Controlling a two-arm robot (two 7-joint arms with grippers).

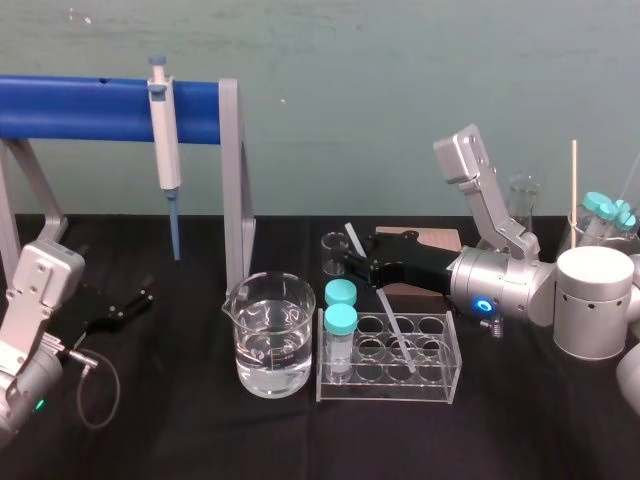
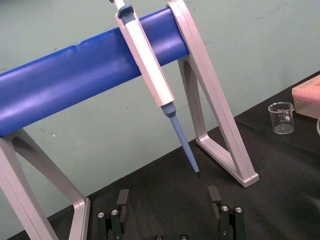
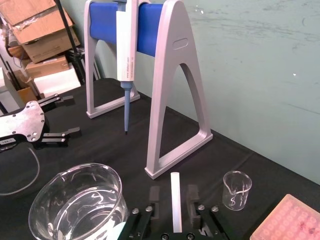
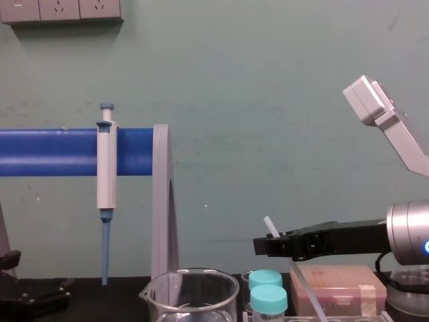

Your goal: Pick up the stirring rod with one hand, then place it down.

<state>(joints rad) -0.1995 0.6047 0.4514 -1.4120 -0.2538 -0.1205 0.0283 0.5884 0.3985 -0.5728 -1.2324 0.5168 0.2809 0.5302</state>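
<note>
Black cloth covers the table [image 1: 150, 420], and a clear plastic test-tube rack [image 1: 388, 392] stands near the front at its middle. The stirring rod [image 1: 392, 325], thin and whitish, leans steeply with its lower end down in one of the rack's wells and its upper end rising behind the rack. The right gripper [image 1: 358, 262] reaches in level from the right of the rack, just behind and above it, and brackets the rod's upper part. In the right wrist view its two fingers [image 3: 155, 200] sit narrowly on either side of the rod with a thin dark gap showing on each side, so the jaws are not pressed onto it. Two teal-capped tubes [image 1: 341, 320] stand in the rack's left end. A glass beaker [image 1: 268, 335] part-filled with water stands just left of the rack, and a small empty beaker [image 1: 333, 250] stands behind the rack, beside the gripper's tip. A pinkish tip box [image 1: 432, 238] lies behind the rack, past the right arm. Well to the left of the rack a blue-tipped white pipette [image 1: 165, 150] hangs from a blue bar [image 1: 80, 108] on grey legs. The left gripper [image 1: 143, 300] rests low on the cloth far left of the rack, its jaws spread wide and holding nothing.
</note>
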